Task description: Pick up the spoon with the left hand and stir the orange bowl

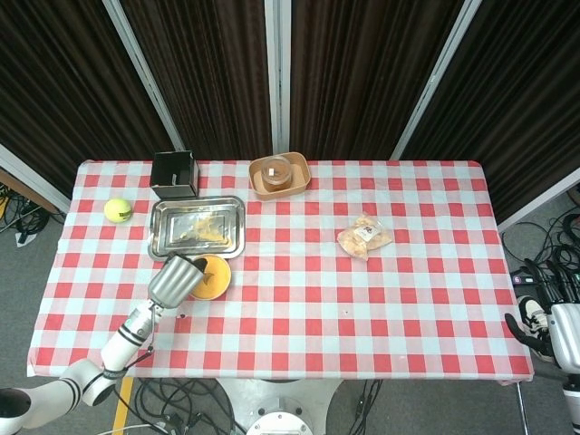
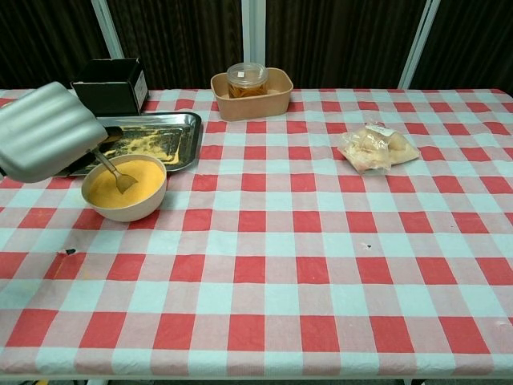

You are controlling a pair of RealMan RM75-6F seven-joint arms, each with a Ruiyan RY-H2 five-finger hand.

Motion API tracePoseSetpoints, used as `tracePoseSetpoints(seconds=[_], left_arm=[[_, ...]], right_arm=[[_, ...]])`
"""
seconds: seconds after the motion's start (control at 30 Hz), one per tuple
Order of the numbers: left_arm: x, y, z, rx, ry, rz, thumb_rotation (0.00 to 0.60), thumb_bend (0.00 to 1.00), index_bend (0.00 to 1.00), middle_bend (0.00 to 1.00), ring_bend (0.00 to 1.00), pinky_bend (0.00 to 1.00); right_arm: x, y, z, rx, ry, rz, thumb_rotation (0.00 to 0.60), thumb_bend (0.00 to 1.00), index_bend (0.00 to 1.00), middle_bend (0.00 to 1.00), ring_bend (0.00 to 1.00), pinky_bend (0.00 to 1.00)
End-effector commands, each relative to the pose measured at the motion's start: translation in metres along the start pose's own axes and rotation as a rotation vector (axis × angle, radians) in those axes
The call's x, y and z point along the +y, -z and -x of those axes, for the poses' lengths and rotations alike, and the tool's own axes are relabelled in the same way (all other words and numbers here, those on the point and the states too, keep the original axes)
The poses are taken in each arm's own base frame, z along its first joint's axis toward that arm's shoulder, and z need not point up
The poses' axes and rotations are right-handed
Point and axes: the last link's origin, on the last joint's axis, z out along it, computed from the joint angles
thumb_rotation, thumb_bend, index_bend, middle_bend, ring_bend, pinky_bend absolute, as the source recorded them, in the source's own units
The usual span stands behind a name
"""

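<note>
the left hand [image 2: 46,132] holds the spoon [image 2: 115,171] over the near-left part of the worktop [image 2: 321,265]. its silver back faces the chest camera and hides the fingers, so the grip itself cannot be seen. the spoon's handle comes out from under the hand and slants down and to the right, away from the hand. the spoon's tip sits in the orange mix inside the bowl [image 2: 125,189]. the bowl lies just right of and below the hand, so close that in the head view the hand [image 1: 173,279] overlaps the bowl's [image 1: 212,277] left rim. the spoon's long axis runs from the hand toward the bowl's middle, tilted rather than upright.

the stirring seems under way, and the next sweep likely turns on keeping that tilted tip inside the rim.

the right hand [image 1: 535,319] hangs off the far right edge of the worktop, well apart from the bowl. its fingers are spread.
</note>
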Motion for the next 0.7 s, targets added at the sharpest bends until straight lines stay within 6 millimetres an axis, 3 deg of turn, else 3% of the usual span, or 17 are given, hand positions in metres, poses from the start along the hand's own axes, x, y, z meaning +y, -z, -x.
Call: tracePoseSetpoints(seconds=[0.03,0.17,0.37,0.7], left_arm=[[0.003,0.000,0.000,-0.014,0.045,-0.012,0.600,0.40,0.71,0.97,0.92,1.00],[0.002,0.001,0.001,-0.066,0.200,-0.072,0.600,0.40,0.72,0.97,0.92,1.00],[-0.017,0.001,0.005,-0.105,0.403,-0.192,0.600,0.41,0.72,0.97,0.92,1.00],[-0.044,0.006,0.011,-0.160,0.609,-0.297,0.600,0.41,0.72,0.97,0.91,1.00]], right_arm=[[0.001,0.000,0.000,0.000,-0.001,0.002,0.600,0.24,0.00,0.19,0.00,0.03],[0.001,0.000,0.000,0.001,-0.004,0.002,0.600,0.25,0.00,0.19,0.00,0.03],[0.001,0.000,0.000,0.001,-0.003,0.000,0.600,0.24,0.00,0.19,0.00,0.03],[-0.001,0.000,0.000,0.003,-0.001,-0.005,0.600,0.24,0.00,0.19,0.00,0.03]])
